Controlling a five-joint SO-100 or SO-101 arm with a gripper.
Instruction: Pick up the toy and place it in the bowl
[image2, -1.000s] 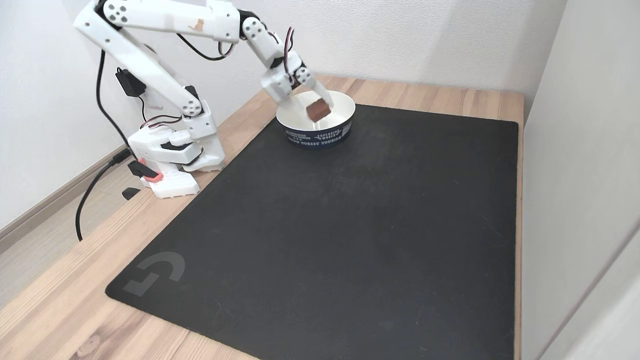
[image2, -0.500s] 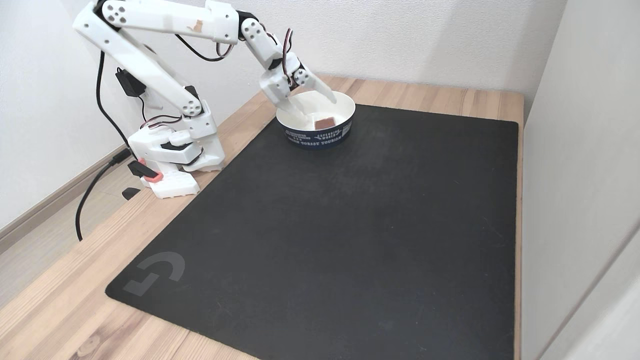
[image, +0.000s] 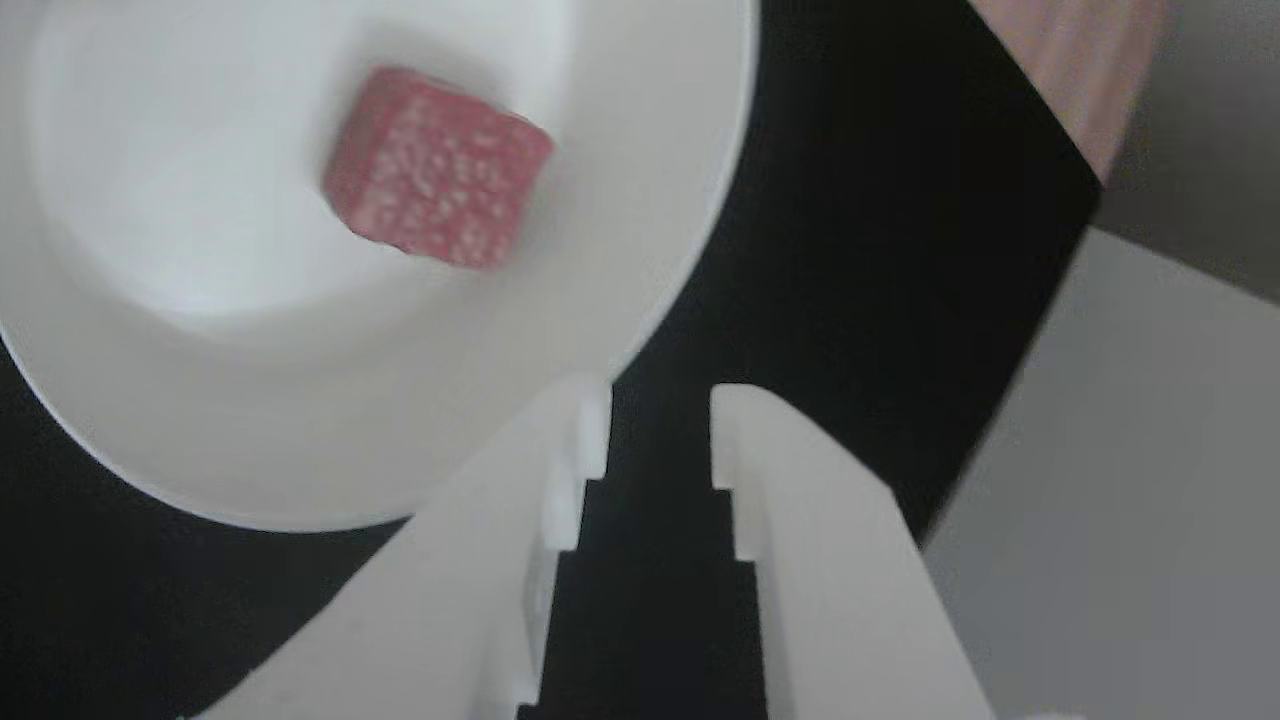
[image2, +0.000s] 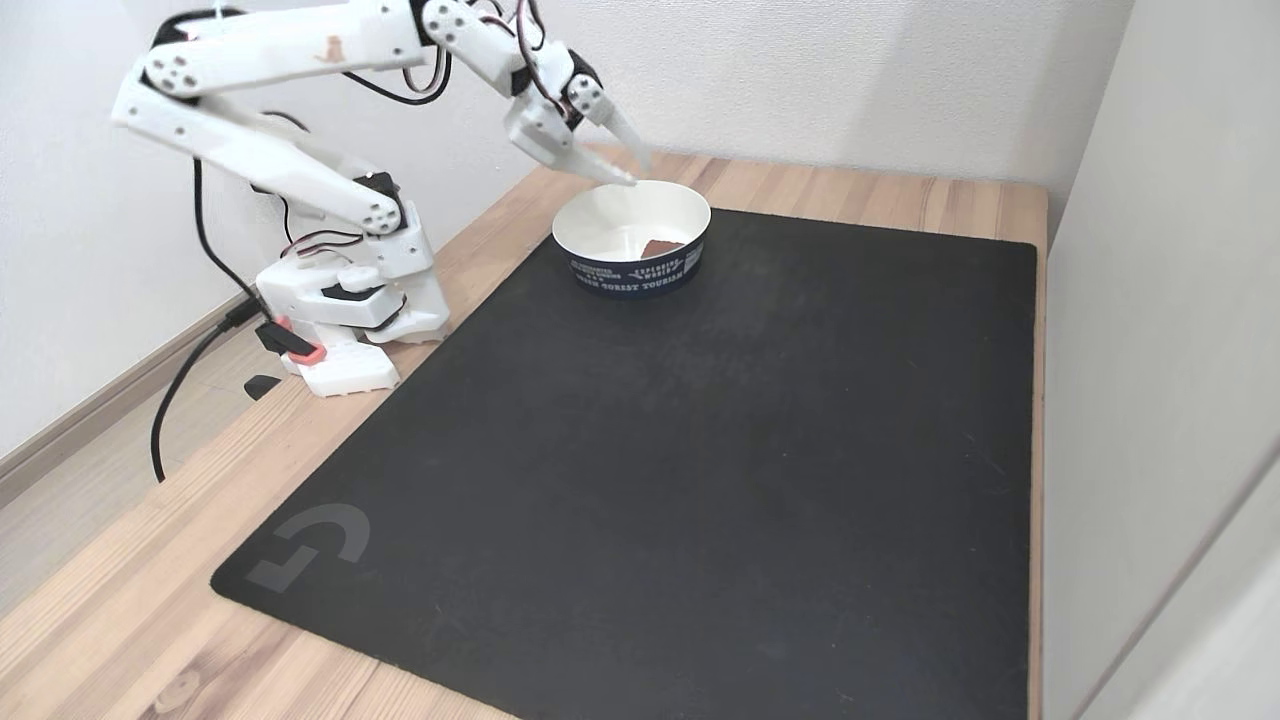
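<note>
A: Jaws (image2: 628, 168) a little apart, holding nothing, above the far rim of the bowl (image2: 600, 215).

B: And the toy (image: 437, 168)?

A: Lying on the white floor of the bowl, speckled face up, apart from the arm.

B: Step in hand?

A: Placing looks done; what is left is a retreat, lifting clear without clipping the rim.

B: Obstacles?

A: Just the bowl's rim, close below the fingers. Black mat (image2: 700, 450) on the worktop (image2: 850, 185); cables hang by the arm's base (image2: 345, 310).
</note>
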